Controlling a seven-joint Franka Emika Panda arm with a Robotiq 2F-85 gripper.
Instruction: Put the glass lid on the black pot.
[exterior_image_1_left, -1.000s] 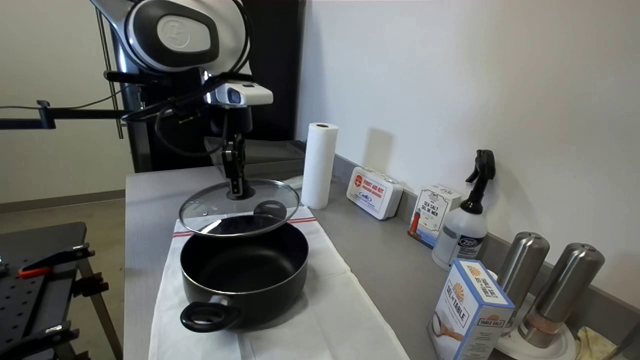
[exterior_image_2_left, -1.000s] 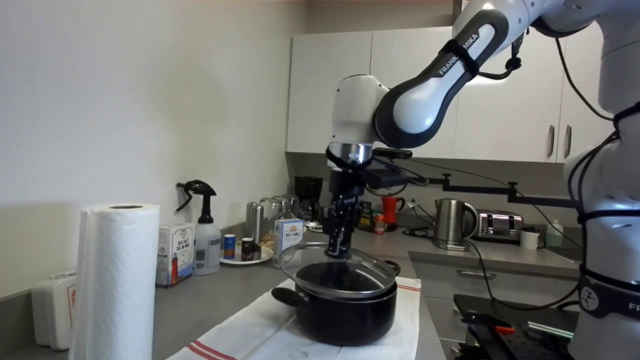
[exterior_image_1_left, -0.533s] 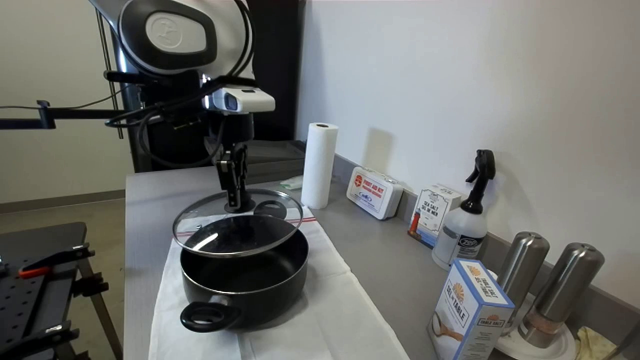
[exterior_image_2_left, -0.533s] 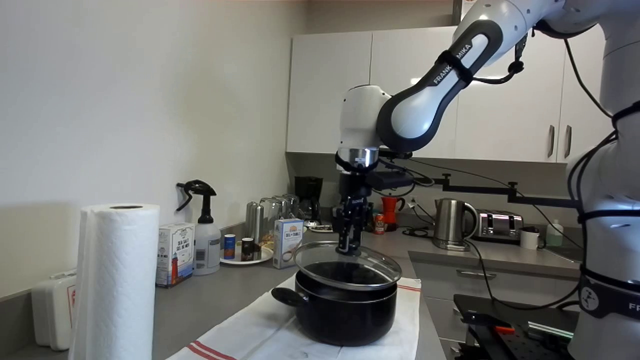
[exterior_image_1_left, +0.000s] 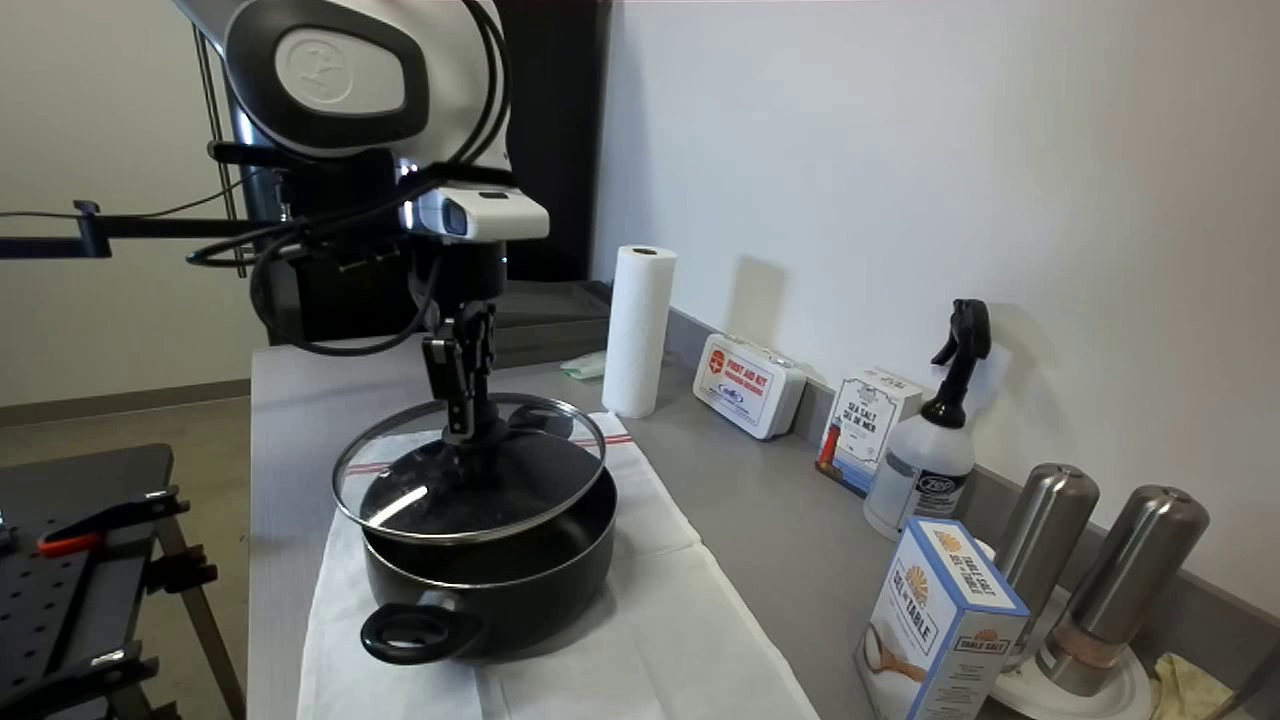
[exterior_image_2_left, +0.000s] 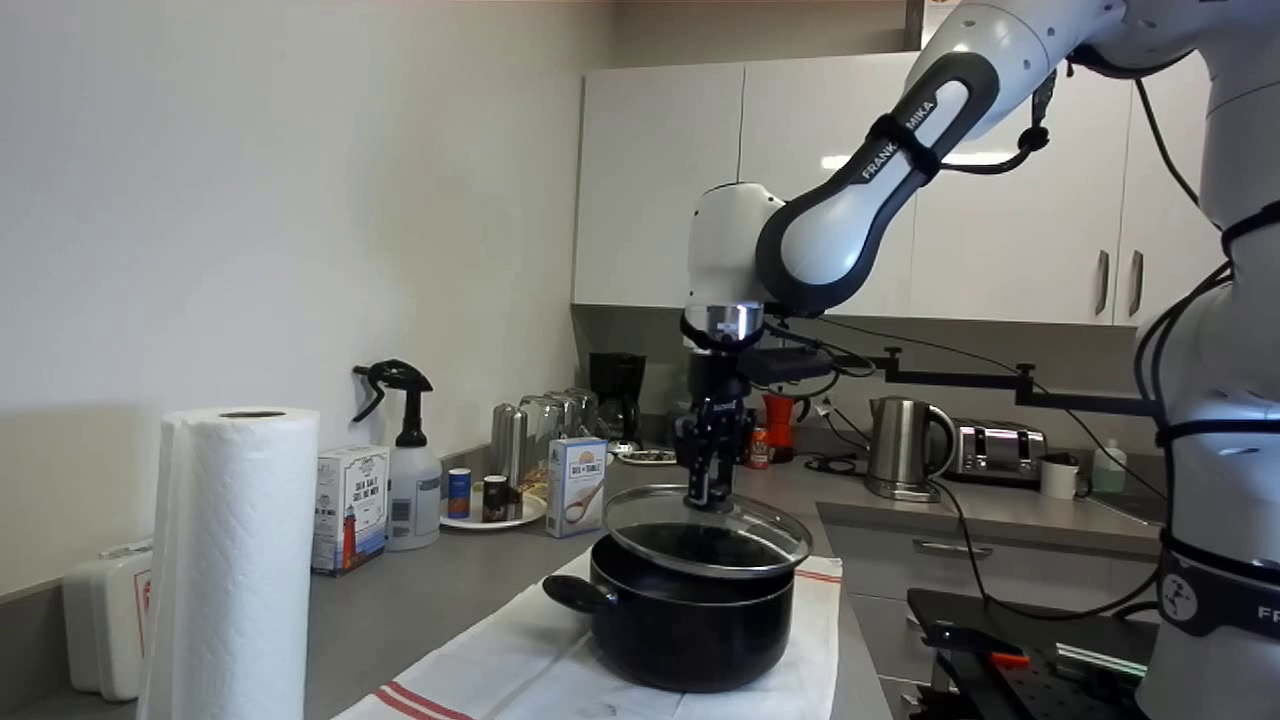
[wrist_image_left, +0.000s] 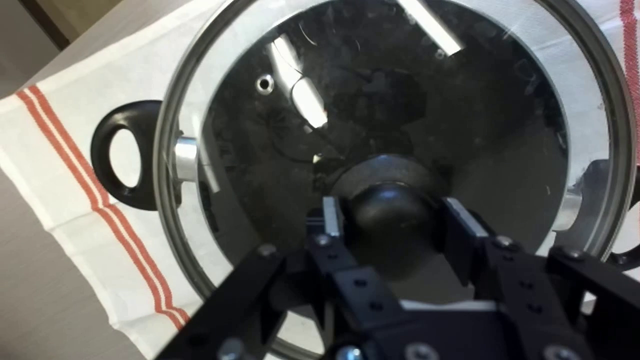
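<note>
The glass lid (exterior_image_1_left: 535, 475) hangs just above the black pot (exterior_image_1_left: 500, 605), slightly tilted and off-centre, so part of the pot's dark inside shows uncovered. The lid (exterior_image_2_left: 655, 535) and the pot (exterior_image_2_left: 690, 640) show likewise in an exterior view. My gripper (exterior_image_1_left: 474, 428) is above the lid, shut on its dark centre knob; it also shows in an exterior view (exterior_image_2_left: 708, 498). In the wrist view the fingers (wrist_image_left: 392, 215) stand on both sides of the knob. The lid (wrist_image_left: 400, 120) covers most of the pot there, with a pot handle (wrist_image_left: 150, 127) sticking out.
The pot stands on a white cloth (exterior_image_1_left: 680, 620) with red stripes. Along the wall are a paper towel roll (exterior_image_1_left: 638, 335), a first aid kit (exterior_image_1_left: 748, 388), a sea salt box (exterior_image_1_left: 865, 430), a spray bottle (exterior_image_1_left: 920, 465), a table salt box (exterior_image_1_left: 935, 625) and steel grinders (exterior_image_1_left: 1125, 580).
The gripper has carried the lid lower and further over the pot: downward in an exterior view, to the right in an exterior view. The pot has not moved.
</note>
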